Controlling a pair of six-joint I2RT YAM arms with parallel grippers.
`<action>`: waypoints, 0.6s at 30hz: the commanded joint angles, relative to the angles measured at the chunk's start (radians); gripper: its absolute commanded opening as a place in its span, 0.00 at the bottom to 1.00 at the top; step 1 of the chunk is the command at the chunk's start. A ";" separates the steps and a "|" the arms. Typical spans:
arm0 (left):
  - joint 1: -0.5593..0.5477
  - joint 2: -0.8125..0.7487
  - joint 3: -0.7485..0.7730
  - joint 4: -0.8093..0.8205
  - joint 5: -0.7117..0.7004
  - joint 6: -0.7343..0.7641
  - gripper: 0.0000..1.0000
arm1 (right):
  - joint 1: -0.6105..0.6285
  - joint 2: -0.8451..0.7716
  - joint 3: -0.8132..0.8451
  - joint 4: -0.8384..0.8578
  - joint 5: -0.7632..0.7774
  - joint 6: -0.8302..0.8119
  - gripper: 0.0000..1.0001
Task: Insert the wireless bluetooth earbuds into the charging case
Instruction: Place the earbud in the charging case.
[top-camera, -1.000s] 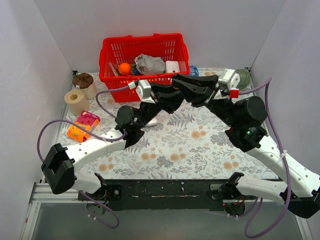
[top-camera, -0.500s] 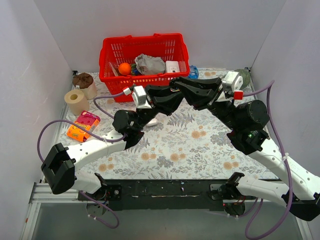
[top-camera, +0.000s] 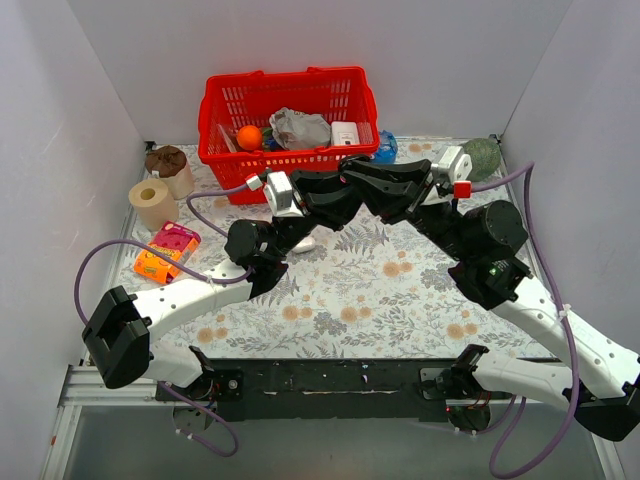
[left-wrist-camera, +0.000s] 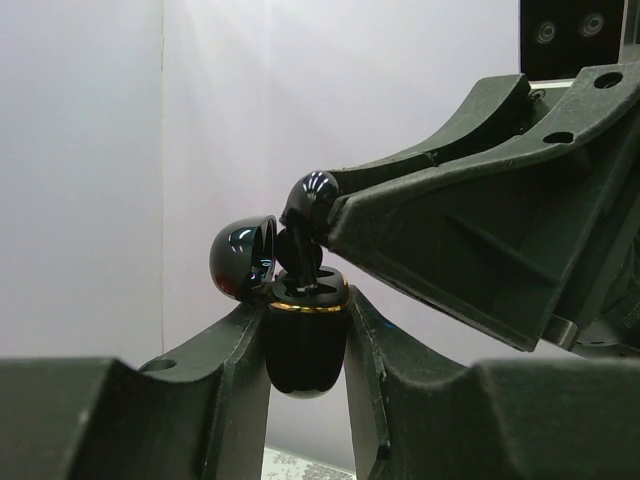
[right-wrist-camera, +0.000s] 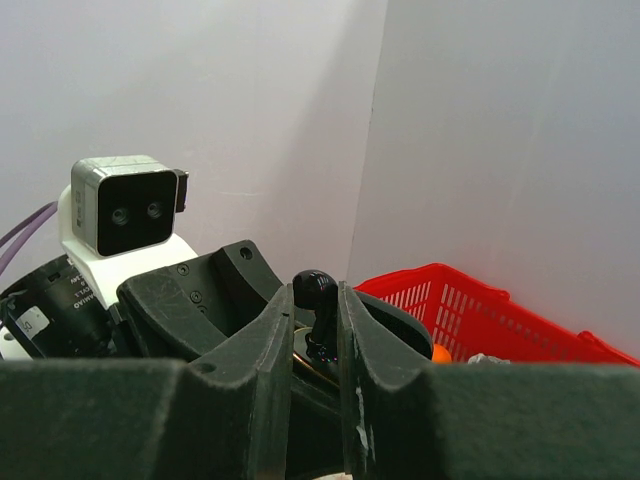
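Note:
My left gripper is shut on the black charging case, held upright in the air with its glossy lid open to the left and a gold rim on top. My right gripper is shut on one black earbud, its stem down at the case's opening; it also shows in the left wrist view. In the top view the two grippers meet in mid-air in front of the basket. The second earbud sits in the case.
A red basket with an orange and packets stands at the back. A white pill-shaped case lies under the left arm. A paper roll, a brown-topped jar and an orange box are at the left, a green ball at the back right.
The right gripper with the earbud has shifted slightly down toward the case. The left arm drew back a little earlier and now holds still.

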 joint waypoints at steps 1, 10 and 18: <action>0.004 -0.020 0.018 -0.001 0.006 0.019 0.00 | 0.006 0.000 -0.005 0.038 -0.007 0.007 0.01; 0.004 -0.024 0.016 -0.001 0.003 0.024 0.00 | 0.006 -0.003 -0.005 0.003 -0.021 0.024 0.01; 0.004 -0.026 0.018 -0.007 -0.008 0.035 0.00 | 0.006 -0.015 -0.016 -0.021 -0.036 0.034 0.01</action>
